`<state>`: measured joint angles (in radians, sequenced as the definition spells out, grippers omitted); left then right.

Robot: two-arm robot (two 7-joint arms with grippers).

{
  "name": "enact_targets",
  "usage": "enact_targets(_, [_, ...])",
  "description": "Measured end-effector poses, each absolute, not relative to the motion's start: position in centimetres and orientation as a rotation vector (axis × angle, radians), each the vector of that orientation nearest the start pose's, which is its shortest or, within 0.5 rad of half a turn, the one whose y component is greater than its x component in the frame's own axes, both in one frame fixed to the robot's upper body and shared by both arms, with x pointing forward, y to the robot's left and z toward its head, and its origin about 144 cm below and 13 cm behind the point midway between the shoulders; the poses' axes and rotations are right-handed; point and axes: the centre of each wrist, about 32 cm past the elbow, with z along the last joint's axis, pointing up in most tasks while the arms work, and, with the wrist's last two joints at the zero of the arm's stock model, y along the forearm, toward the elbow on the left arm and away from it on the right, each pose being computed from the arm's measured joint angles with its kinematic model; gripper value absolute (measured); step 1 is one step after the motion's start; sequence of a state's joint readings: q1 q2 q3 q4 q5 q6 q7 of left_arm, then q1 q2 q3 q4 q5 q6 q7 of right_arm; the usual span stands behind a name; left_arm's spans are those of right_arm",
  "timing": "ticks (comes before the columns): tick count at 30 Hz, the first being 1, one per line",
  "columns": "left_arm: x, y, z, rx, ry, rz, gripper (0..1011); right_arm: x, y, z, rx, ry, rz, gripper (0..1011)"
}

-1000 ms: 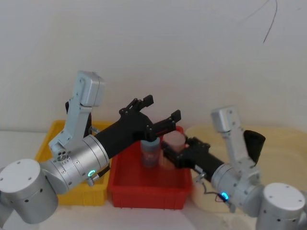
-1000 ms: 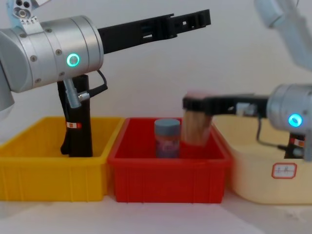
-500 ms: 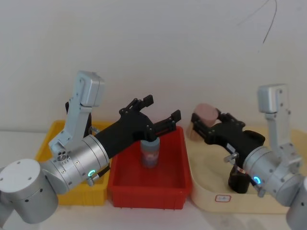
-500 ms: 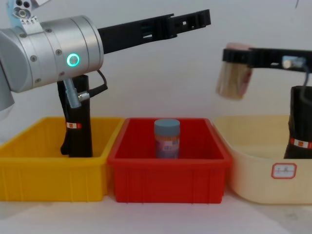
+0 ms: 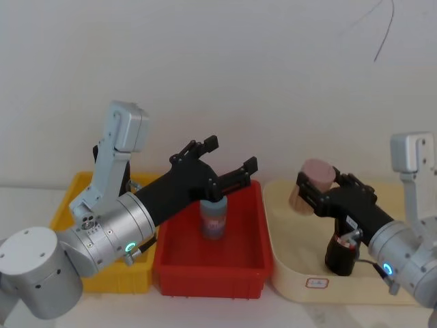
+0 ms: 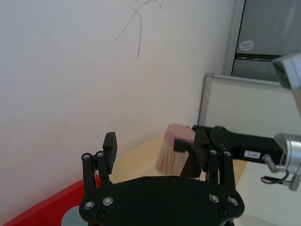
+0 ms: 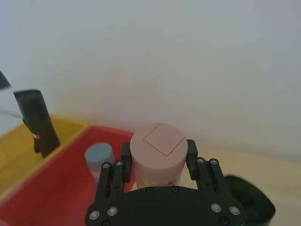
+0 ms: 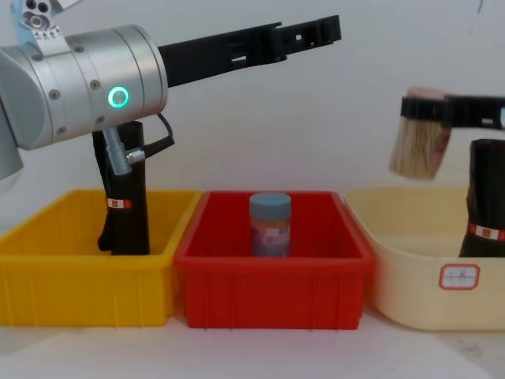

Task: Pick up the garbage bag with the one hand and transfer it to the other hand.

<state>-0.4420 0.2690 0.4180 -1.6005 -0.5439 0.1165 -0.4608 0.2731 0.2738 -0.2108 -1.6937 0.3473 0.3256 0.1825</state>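
- Yellow bin (image 8: 47, 260) on the left holds a garbage bag (image 8: 126, 197) standing upright at its far side.
- Red bin (image 8: 272, 280) in the middle holds a blue-lidded jar (image 8: 270, 223), upright.
- Cream tray (image 8: 410, 276) on the right holds a second black roll (image 8: 485, 201), upright.
- The one hand (image 5: 229, 160), on the left arm, hangs above the red bin, fingers spread wide and holding nothing.
- The other hand (image 5: 321, 195), on the right arm, is above the cream tray, clamped on a pink-lidded jar (image 5: 307, 184) held in the air.
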Motion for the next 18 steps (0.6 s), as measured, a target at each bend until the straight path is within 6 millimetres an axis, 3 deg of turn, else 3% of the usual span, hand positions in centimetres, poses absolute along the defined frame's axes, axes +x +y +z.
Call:
enact_targets(8, [53.7,17.5,128.4,-0.231,-0.071,0.647,1000,51.3,-23.1,125.0,-0.046,0.043,-1.158,664])
enact_targets(18, [53.7,17.5,128.4,-0.231,-0.071,0.647,1000,51.8,-22.6,123.8,-0.082,0.059,-1.182,915])
